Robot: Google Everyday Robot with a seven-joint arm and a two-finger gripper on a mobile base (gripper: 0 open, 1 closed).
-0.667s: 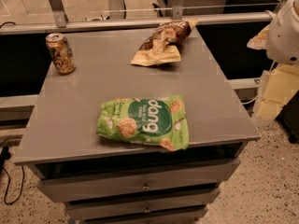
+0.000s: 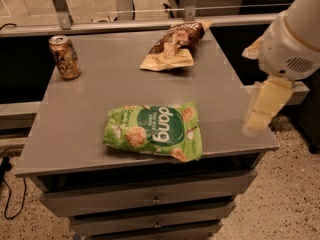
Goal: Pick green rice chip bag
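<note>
The green rice chip bag [image 2: 154,131] lies flat on the grey cabinet top [image 2: 100,99], near its front edge, with white "dang" lettering on a dark green circle. My gripper [image 2: 261,109] hangs on the white arm [image 2: 295,39] at the right, over the cabinet's right front corner. It is to the right of the bag, apart from it, and holds nothing that I can see.
A gold drink can [image 2: 64,57] stands at the back left of the top. A brown-and-cream snack bag [image 2: 172,45] lies at the back right. Drawers [image 2: 150,196] sit below the top. A metal rail [image 2: 125,25] runs behind. Speckled floor is at the right.
The arm and gripper have moved left, from beside the cabinet to over its right front corner. The bag, the can and the brown bag have not moved.
</note>
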